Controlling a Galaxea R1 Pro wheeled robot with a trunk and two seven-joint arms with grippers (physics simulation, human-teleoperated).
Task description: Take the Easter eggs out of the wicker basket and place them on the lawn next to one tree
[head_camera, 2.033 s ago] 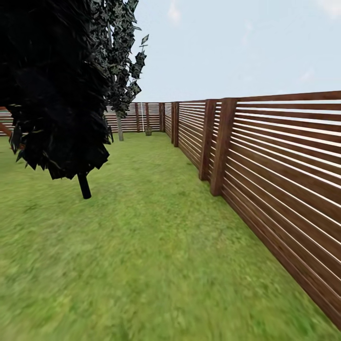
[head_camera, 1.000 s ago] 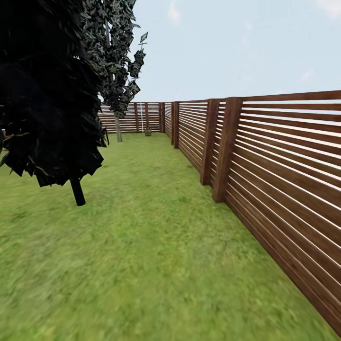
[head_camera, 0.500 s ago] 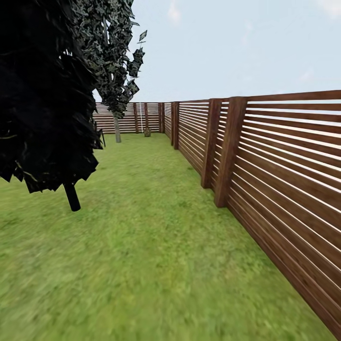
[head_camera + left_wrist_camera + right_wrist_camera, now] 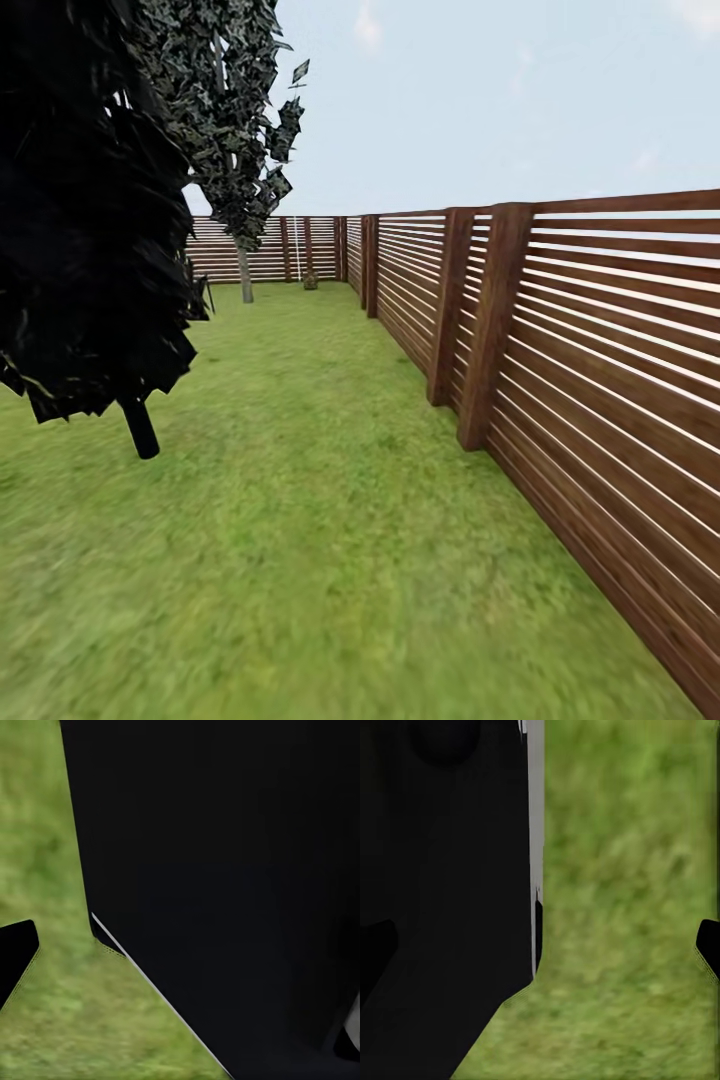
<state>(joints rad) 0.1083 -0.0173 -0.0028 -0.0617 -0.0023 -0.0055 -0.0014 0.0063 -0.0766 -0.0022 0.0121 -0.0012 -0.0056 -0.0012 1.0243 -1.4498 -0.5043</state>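
Green lawn (image 4: 330, 520) between fence (image 4: 600, 370) and cypress (image 4: 90, 200)

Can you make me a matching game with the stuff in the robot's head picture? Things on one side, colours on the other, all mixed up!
Things:
1. lawn
2. slatted fence
3. sky
4. near tree's leaves

Colours:
A. pale blue
B. almost black
C. green
D. brown

Right pairs: 1-C, 2-D, 3-A, 4-B
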